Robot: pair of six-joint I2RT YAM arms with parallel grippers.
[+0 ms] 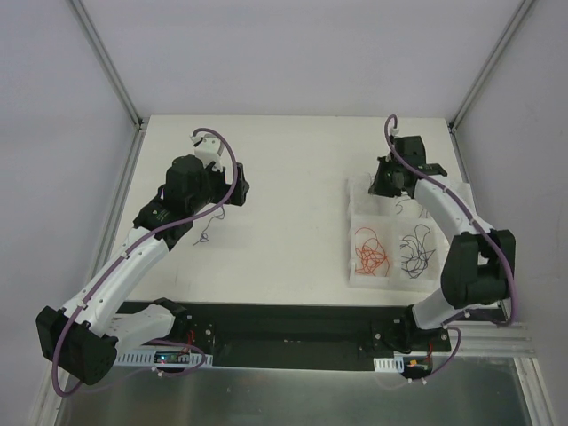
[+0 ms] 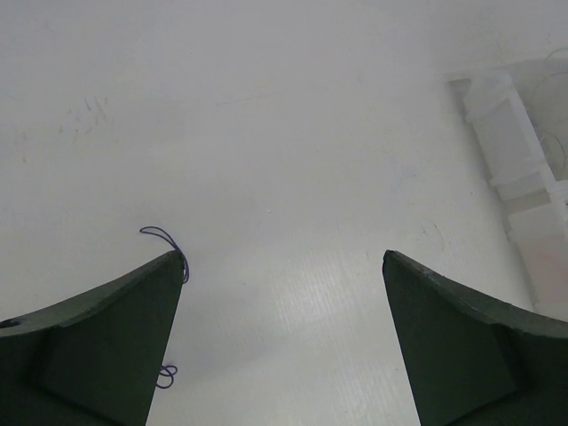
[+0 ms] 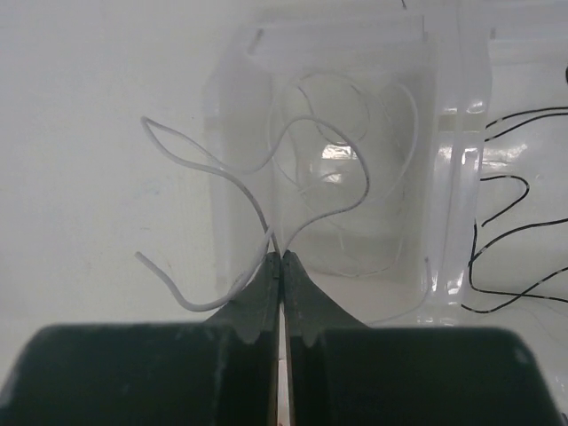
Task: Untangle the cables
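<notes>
My right gripper (image 3: 280,256) is shut on a pale white cable (image 3: 232,173), whose curly ends hang free in front of a clear tray compartment (image 3: 266,44) holding more pale strands (image 3: 390,169). In the top view this gripper (image 1: 388,182) hovers over the tray's far-left compartment. Orange-red cables (image 1: 373,251) lie in the near-left compartment and black cables (image 1: 417,250) in the near-middle one; black strands (image 3: 515,186) also show in the right wrist view. My left gripper (image 2: 284,257) is open and empty above the table. A thin blue-purple strand (image 2: 164,235) lies by its left fingertip; in the top view thin dark strands (image 1: 208,232) lie just in front of it (image 1: 235,188).
The white compartment tray (image 1: 351,266) stands right of centre; its edge shows in the left wrist view (image 2: 519,155). White walls with metal frame posts (image 1: 120,84) close in the table on three sides.
</notes>
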